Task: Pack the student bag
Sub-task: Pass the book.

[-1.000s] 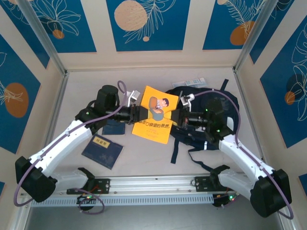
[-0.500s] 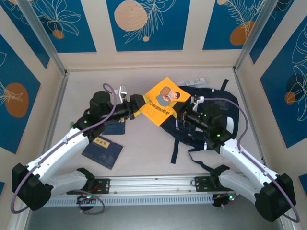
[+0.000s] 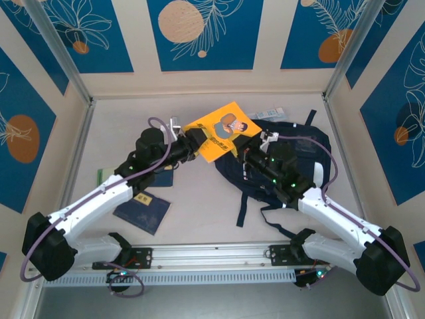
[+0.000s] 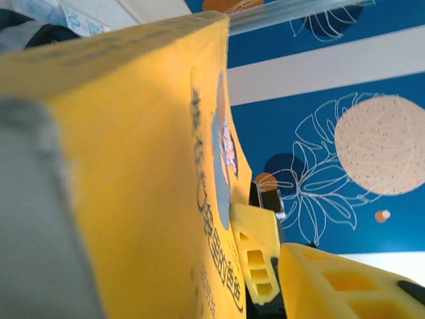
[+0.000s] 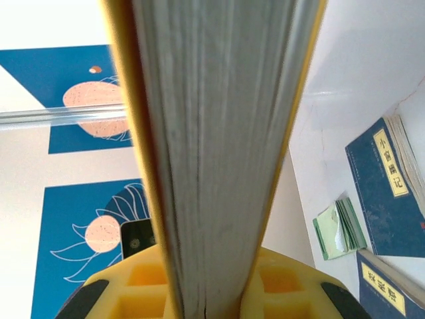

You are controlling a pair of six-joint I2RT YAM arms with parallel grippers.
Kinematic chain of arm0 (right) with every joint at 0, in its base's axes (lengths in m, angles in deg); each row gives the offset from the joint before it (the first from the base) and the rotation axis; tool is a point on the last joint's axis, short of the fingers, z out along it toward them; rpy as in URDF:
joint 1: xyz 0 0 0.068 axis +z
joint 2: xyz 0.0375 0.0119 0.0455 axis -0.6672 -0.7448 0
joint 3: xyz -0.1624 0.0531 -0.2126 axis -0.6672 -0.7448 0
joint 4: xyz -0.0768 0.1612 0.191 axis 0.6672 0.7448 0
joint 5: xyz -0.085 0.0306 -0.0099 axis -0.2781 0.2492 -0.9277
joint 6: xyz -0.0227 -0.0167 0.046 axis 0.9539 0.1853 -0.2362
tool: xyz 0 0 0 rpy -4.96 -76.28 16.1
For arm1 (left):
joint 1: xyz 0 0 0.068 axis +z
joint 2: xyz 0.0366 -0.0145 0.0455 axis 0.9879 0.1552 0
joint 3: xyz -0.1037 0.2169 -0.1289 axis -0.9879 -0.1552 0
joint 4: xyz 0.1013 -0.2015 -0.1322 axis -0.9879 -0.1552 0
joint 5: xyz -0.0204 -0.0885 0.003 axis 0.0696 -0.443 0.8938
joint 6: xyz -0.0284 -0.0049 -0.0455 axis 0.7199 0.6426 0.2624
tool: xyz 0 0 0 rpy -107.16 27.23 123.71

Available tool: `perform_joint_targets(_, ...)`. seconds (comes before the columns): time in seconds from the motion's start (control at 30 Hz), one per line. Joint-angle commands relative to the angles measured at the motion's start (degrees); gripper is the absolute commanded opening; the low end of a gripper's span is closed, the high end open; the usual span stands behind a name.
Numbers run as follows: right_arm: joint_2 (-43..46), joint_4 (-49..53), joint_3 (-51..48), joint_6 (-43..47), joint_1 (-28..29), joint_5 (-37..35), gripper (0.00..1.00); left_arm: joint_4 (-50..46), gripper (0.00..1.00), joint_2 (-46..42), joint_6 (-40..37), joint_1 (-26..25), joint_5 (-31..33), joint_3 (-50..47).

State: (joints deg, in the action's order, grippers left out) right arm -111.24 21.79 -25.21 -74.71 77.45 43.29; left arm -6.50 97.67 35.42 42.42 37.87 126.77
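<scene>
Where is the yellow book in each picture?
Top view: the yellow book is in the upper middle, by the student bag.
Left wrist: its cover fills the left half.
Right wrist: its page edge runs down the middle.
Shared landmark: blue wall panels with peach circles.

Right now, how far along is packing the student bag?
Nothing shows as packed. In hand: only the right gripper clamps the yellow book in the air by the student bag. Left: getting it in, then likely the labelled navy booklet, the second navy booklet and the green notepad on the table.
</scene>
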Motion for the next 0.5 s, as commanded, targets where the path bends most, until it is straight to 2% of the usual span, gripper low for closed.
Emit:
perform_joint_targets(0.0, 1.1, -3.3, 2.1, 0.1, 0.8, -3.5, 0.00, 4.2, 0.37, 0.1, -1.6, -0.6, 1.0, 2.3)
perform_joint_targets(0.07, 1.7, -1.3, 2.1, 0.4, 0.9, -4.0, 0.00, 3.9, 0.25, -0.3, -2.6, -0.6, 1.7, 2.3)
perform_joint_targets(0.13, 2.8, 3.6, 3.0, 2.5, 1.0, -4.6, 0.00, 3.8, 0.00, -0.9, -3.7, -0.6, 2.3, 2.0)
perform_joint_targets(0.17, 3.2, 5.6, 3.3, 3.8, 1.1, -5.1, 0.03, 3.0, 0.00, -1.2, -4.4, -0.6, 2.5, 2.2)
perform_joint_targets(0.2, 3.7, 6.8, 3.4, 4.6, 1.2, -5.5, 0.10, 2.2, 0.00, -1.4, -5.1, -0.6, 2.7, 2.3)
perform_joint_targets(0.33, 4.7, 11.6, 3.1, 4.4, 0.5, -4.3, 0.44, -2.5, 0.00, -3.2, -7.5, -0.6, 4.3, 2.9)
perform_joint_targets(0.47, 2.6, 21.0, 4.8, 4.3, -4.6, 7.7, 0.49, -17.4, 0.00, -6.3, -14.2, -0.4, 9.0, 6.5)
